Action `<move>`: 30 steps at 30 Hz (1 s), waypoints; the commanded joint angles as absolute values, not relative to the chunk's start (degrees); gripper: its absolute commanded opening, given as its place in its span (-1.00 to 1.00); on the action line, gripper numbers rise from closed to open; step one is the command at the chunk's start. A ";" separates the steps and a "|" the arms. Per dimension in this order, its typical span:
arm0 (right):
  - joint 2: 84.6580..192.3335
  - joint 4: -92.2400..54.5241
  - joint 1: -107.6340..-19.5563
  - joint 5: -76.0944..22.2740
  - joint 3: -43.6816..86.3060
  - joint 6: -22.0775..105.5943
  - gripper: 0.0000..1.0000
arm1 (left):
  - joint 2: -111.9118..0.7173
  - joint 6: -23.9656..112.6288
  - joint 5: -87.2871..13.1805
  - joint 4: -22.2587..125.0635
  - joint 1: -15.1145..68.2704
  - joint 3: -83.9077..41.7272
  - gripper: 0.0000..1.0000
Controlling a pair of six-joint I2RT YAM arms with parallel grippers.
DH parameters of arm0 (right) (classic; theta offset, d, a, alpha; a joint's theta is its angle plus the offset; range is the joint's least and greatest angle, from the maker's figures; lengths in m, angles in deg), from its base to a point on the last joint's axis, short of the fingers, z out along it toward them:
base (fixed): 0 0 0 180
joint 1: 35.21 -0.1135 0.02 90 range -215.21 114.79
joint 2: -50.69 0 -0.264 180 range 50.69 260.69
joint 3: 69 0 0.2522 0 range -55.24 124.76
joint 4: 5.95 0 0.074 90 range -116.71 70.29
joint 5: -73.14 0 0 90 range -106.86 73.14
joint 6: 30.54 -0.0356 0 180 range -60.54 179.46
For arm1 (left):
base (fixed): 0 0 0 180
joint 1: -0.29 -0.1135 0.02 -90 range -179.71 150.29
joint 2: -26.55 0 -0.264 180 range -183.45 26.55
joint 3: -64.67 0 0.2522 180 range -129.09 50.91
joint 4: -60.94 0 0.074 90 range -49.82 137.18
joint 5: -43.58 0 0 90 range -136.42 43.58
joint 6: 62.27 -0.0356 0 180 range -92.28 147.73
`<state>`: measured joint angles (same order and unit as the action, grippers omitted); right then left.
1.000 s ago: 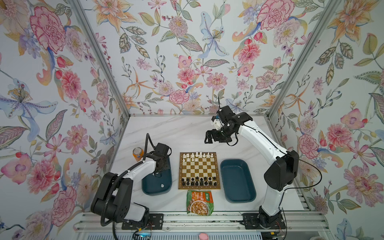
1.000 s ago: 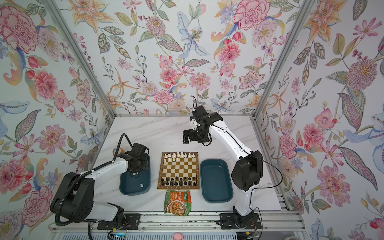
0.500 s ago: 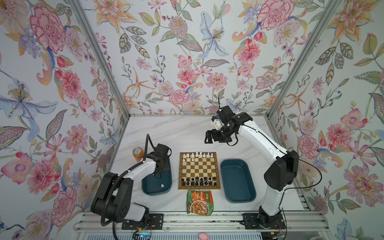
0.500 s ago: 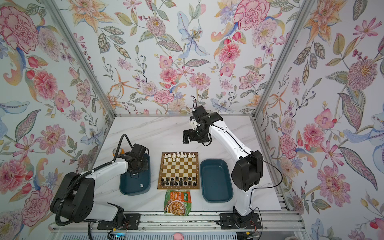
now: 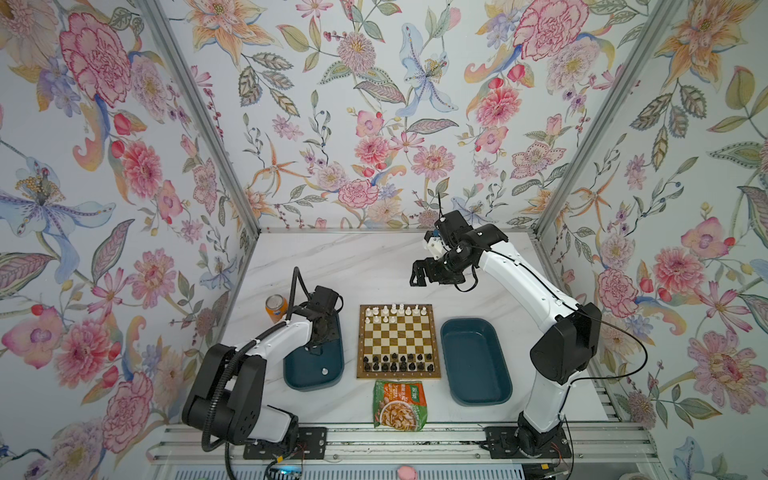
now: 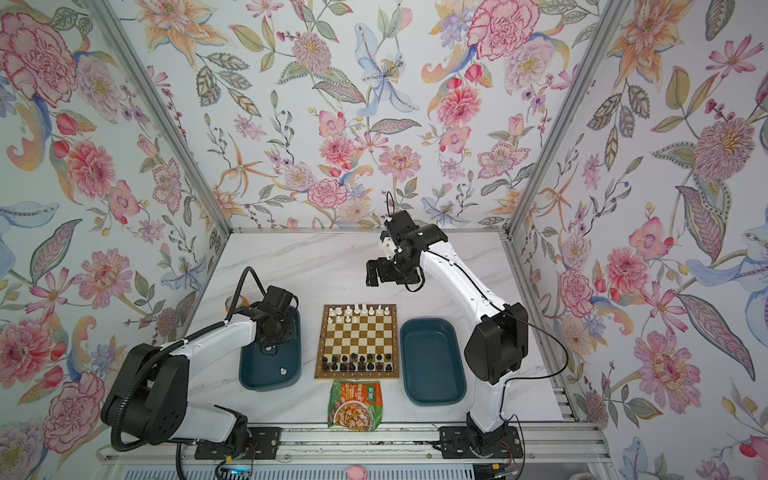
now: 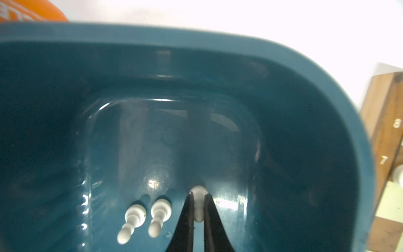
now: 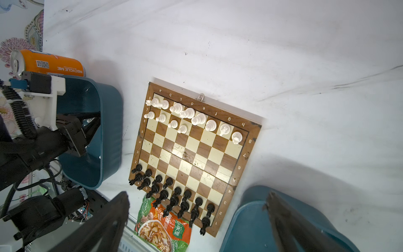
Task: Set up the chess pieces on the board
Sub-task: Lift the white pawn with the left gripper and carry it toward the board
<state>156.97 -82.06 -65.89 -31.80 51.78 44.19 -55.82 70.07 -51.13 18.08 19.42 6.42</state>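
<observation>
The left gripper (image 7: 198, 195) has been drawn shut within the last second. A white pawn (image 7: 198, 207) is now pinched between its dark fingers (image 7: 185, 222), low inside the left tray (image 7: 196, 37). Whether the pawn has been raised off the tray floor cannot be told. The arm itself has hardly been shifted; only the jaws have been closed.

Two more white pawns (image 7: 133, 220) are left standing upright just beside the gripper, apart from it. A fourth pawn (image 5: 324, 371) is seen farther from it in the same tray, toward the arm's base.

The right gripper (image 5: 417, 274) is kept released, jaws wide and holding nothing. It is held well above the tabletop (image 5: 332, 257), with the board (image 5: 398, 336) below it and nearer its arm's base, as a second ago.

The pick is therefore judged made, and the carry to the board is what remains of this step. The black pieces (image 5: 398, 362) are all set out, and the white back row (image 5: 398, 309) is filled. Four pawns (image 8: 173, 124) are stood in the white front row, at the end nearer the left gripper. Four squares of that row are bare, which matches the four pawns in the tray, so the task is judged nearly done. The held pawn would be expected on the next bare square. The hold on so small a piece is thin, so a slip or tilt is to be guarded against.
</observation>
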 commanded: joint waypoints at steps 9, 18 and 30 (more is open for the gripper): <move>153.28 -82.46 -66.11 -31.36 49.11 43.82 0.98 | -49.83 69.59 -51.87 7.86 20.69 -5.81 -0.86; 145.97 -81.69 -63.91 -30.04 40.38 43.40 0.98 | -57.74 73.55 -53.33 8.06 32.67 -16.08 -0.85; 133.80 -81.58 -56.61 -31.04 27.87 43.85 0.98 | -78.77 74.44 -52.56 8.26 47.93 -32.79 -0.86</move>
<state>135.77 -81.44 -57.74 -30.94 29.53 43.99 -76.48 73.61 -52.62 9.77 46.24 -29.51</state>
